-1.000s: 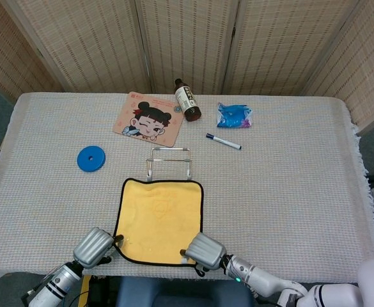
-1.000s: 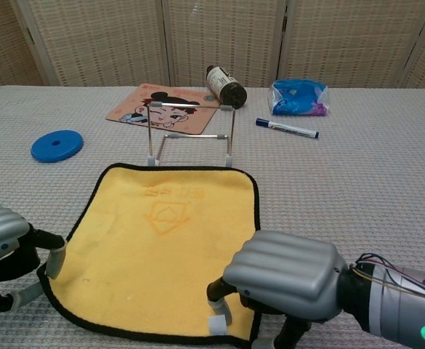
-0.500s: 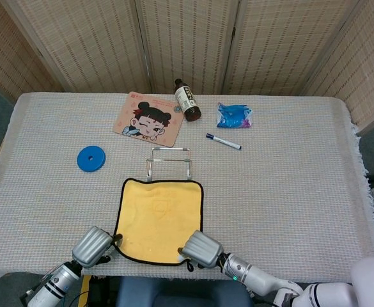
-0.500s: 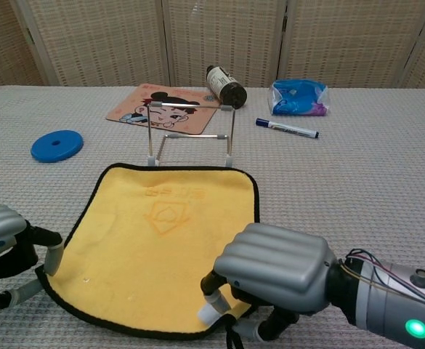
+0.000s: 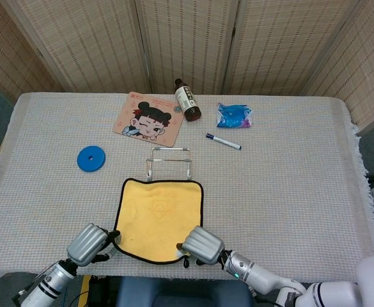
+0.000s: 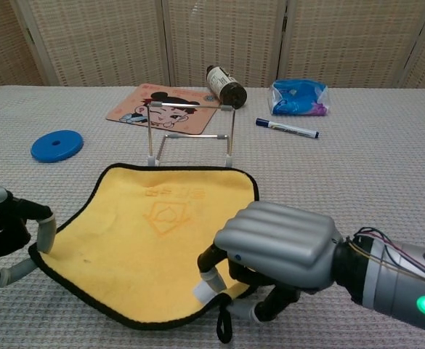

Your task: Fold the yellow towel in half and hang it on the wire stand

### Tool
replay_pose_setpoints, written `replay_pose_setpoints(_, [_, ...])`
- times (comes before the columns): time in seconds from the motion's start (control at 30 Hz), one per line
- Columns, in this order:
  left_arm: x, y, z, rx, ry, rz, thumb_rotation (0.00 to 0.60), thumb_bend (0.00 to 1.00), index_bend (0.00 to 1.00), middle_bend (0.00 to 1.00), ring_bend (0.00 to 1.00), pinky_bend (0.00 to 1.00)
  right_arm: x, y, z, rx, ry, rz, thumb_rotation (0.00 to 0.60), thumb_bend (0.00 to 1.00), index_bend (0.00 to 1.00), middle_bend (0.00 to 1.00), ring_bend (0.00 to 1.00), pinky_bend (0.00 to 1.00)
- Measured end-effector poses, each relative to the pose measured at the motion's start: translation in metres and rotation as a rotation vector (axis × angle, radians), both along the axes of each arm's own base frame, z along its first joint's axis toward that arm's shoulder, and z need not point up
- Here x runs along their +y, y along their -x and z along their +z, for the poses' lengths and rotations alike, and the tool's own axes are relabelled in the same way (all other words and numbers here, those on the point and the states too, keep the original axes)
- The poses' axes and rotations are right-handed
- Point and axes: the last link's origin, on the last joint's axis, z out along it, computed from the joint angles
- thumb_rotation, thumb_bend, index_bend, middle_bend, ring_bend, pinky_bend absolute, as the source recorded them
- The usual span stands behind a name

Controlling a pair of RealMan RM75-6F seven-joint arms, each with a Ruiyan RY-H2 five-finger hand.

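The yellow towel (image 5: 160, 214) (image 6: 150, 233), edged in black, lies spread on the table just in front of the wire stand (image 5: 169, 161) (image 6: 190, 134). The stand is upright and bare. My left hand (image 5: 89, 243) (image 6: 1, 233) pinches the towel's near left corner, which is raised off the cloth. At the near right corner my right hand (image 5: 202, 244) (image 6: 277, 251) grips the hem from the right, and that corner is lifted too, with a black loop dangling under it. The far edge of the towel stays flat near the stand's feet.
A blue disc (image 5: 91, 158) lies at the left. Behind the stand are a cartoon mat (image 5: 148, 119), a brown bottle (image 5: 187, 99) on its side, a blue bag (image 5: 234, 116) and a marker (image 5: 224, 141). The table's near edge runs just under both hands.
Both hands have closed on the near corners and lifted them, so the towel's near edge has come off the table and drawn slightly toward the stand.
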Motion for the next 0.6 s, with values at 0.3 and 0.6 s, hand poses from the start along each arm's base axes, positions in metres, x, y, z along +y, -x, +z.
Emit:
replay_pose_setpoints(0.3, [-0.011,-0.004,0.023,-0.077,0.021,0.031,0.600,0.54,0.66,0.99,0.84,1.00,0.001,-0.005,0.024,-0.052,-0.023,-0.024,0.600,0.52,0.73,0.96,1.00,1.00])
replay_pose_setpoints(0.6, [-0.035,-0.008,0.041,-0.120,0.065,0.053,0.600,0.54,0.65,0.99,0.84,1.00,0.012,-0.004,0.052,-0.075,-0.059,-0.027,0.600,0.52,0.73,0.96,1.00,1.00])
